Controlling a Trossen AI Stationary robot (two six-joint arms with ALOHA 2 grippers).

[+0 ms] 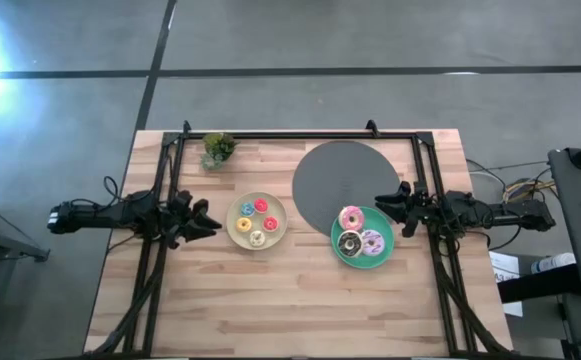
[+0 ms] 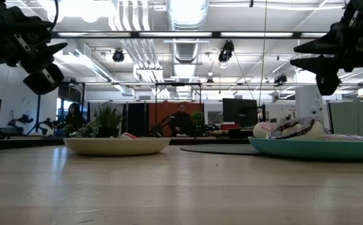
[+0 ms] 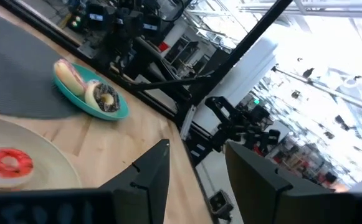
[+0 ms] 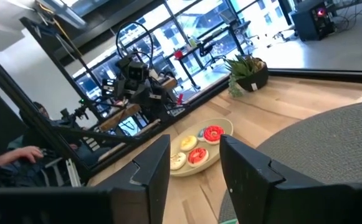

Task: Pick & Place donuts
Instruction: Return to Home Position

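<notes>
Released and empty, the left hand point(image 1: 207, 217) and right hand point(image 1: 382, 208) are best retracted high, clear of cream plate point(image 1: 277, 238) and teal plate point(image 1: 363, 263).

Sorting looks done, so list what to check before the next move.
1. Left jaws open, empty, raised beside the cream plate: ok.
2. Right jaws open, empty, raised beside the teal plate: ok.
3. Mini donuts all on the cream plate: ok.
4. Three larger donuts on the teal plate: ok.
5. Both arms fully home: cannot tell.
</notes>
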